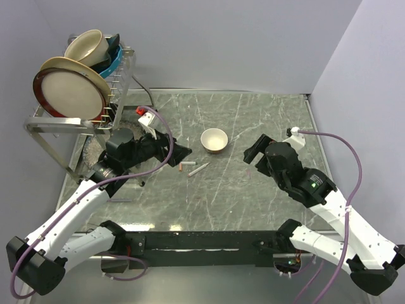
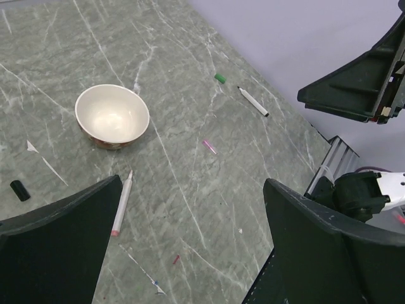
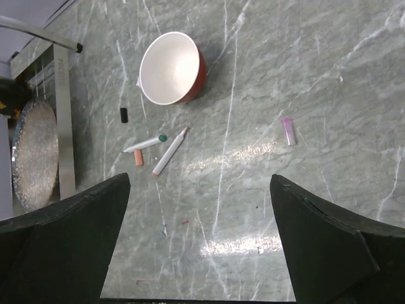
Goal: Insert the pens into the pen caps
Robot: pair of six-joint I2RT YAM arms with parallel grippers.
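— What stage is shown?
— The start: left gripper (image 2: 193, 183) and right gripper (image 3: 199, 179) are spread wide, empty. Two pens (image 3: 169, 152) are seen left of centre, below the bowl (image 3: 172, 68); the pen and green cap at the right edge come next

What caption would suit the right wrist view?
Open jaws above a marbled table: cream bowl, two pens, black cap, stray pink piece.

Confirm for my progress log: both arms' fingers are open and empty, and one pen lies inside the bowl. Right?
No: the bowl is empty, as the right wrist view shows; the pens lie outside it. The rest holds.
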